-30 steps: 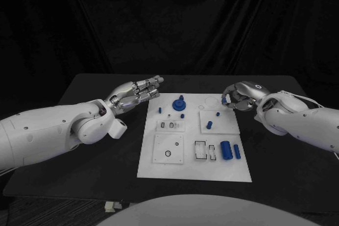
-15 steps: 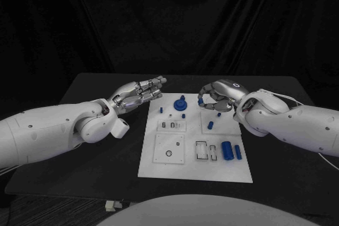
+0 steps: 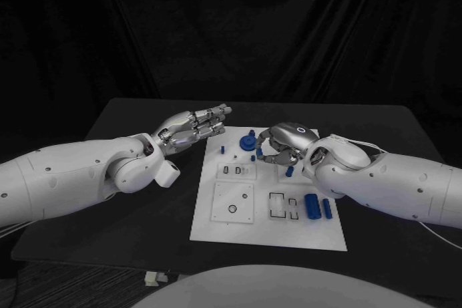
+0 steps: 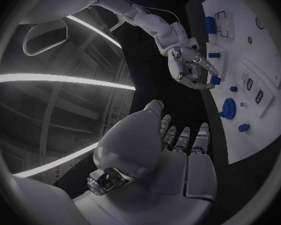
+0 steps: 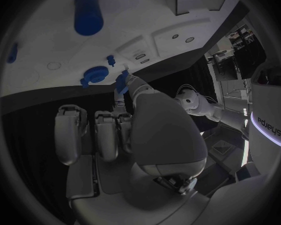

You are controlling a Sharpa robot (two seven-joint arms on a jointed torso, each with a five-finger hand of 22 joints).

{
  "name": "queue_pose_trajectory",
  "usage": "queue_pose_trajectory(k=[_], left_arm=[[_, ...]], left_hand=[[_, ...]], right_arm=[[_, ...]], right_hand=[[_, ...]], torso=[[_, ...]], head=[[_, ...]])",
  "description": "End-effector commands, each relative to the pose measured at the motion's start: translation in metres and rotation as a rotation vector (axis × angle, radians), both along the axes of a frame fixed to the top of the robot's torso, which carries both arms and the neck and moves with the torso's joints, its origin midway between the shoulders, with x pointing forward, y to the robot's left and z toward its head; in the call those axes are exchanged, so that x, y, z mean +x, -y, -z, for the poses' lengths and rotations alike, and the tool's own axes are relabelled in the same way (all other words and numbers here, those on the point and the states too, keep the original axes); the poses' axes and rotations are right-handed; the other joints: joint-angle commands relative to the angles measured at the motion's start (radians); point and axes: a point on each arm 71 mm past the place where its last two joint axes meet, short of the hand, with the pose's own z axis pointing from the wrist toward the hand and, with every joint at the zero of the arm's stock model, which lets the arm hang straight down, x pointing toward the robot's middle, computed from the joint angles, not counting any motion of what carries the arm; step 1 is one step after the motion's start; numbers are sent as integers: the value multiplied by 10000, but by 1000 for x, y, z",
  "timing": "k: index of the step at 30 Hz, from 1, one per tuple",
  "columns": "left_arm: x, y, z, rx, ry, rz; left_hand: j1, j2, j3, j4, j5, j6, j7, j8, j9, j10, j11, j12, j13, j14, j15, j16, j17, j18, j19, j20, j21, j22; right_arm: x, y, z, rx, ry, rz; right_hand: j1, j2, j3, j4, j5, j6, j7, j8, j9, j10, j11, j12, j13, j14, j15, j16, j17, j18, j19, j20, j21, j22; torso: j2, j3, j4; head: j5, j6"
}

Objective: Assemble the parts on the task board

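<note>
The white task board [image 3: 221, 224] lies mid-table. A blue gear [image 3: 248, 143] stands near its far edge, and a large blue cylinder [image 3: 312, 206] lies beside a thinner one [image 3: 326, 209] at its near right. My right hand [image 3: 282, 145] hovers curled over the far middle of the board, just right of the gear. It pinches a small blue part [image 4: 214, 80] at its fingertips; the same small blue part [image 5: 122, 83] shows at the thumb tip, close above the gear [image 5: 93, 76]. My left hand [image 3: 195, 128] hangs by the board's far left corner, fingers stretched out and holding nothing.
Small blue pegs [image 4: 233, 89] stand near the gear [image 4: 228, 107]. Recessed slots and holes mark the board's middle and near left. Dark table surrounds the board, with black curtain behind. My left forearm [image 3: 87, 174] reaches in from the left toward the board's far left corner.
My right hand has moved left from past the board's right edge to over its far middle, close beside the gear, still curled. The left hand has barely shifted.
</note>
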Motion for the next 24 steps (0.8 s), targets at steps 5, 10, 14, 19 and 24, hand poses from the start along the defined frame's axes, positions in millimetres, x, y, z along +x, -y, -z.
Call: queue_pose_trajectory(k=[5, 10, 14, 19, 24], left_arm=[[-1, 2, -1, -125, 6, 120], [-1, 3, 0, -125, -6, 144], [-1, 3, 0, -121, -22, 162], [0, 4, 0, -111, -45, 181], [0, 4, 0, -104, -70, 208]], left_hand=[[86, 11, 58, -5, 54, -23, -6, -51, 5, -9, 73, 30, 8, 6, 63, 9, 11, 91, 6, 32, 54, 8], [89, 10, 91, -28, 66, -5, -3, -46, 8, -9, 67, 30, 7, 10, 64, 11, 13, 92, 9, 32, 56, 8], [89, 10, 91, -28, 66, -5, -3, -46, 8, -9, 67, 30, 7, 10, 64, 11, 13, 92, 9, 32, 56, 8], [89, 10, 91, -28, 66, -5, -3, -46, 8, -9, 67, 30, 7, 10, 64, 11, 13, 92, 9, 32, 56, 8], [89, 9, 105, -37, 70, 0, -1, -44, 8, -10, 66, 30, 7, 6, 64, 9, 11, 92, 8, 32, 54, 7]], right_arm=[[-6, -7, 12, -797, -209, 527], [-10, -14, 19, -958, -394, 506], [-12, -18, 21, -987, -421, 466], [-15, -23, 22, -1024, -494, 384], [-17, -27, 24, -1115, -610, 261]], right_hand=[[-31, -79, -64, -57, 7, 38, -8, -6, 200, 1043, 113, 35, 2634, 1075, 74, 30, 2634, 59, 219, 80, -120, 2127], [-73, -100, -78, -69, -23, 7, 7, -41, 188, 1043, 126, 35, 2634, 1075, 86, 30, 2634, 102, 123, 91, -275, 2069], [-86, -103, -80, -73, -38, -2, 11, -52, 184, 1043, 131, 35, 2634, 1075, 90, 30, 2634, 113, 97, 96, -318, 2053], [-99, -106, -83, -77, -54, -8, 14, -61, 182, 1043, 135, 35, 2634, 1075, 94, 30, 2634, 122, 75, 99, -353, 2040], [-118, -106, -87, -82, -81, -9, 18, -70, 179, 1043, 140, 35, 2634, 1075, 98, 30, 2634, 133, 50, 104, -396, 2024]], torso=[[2, 6, 8], [0, 2, -17], [-2, 9, -15], [-13, -5, -25], [-10, -6, -26]], head=[[-18, -2], [-30, -2], [-29, -2], [-16, -2], [-35, -2]])
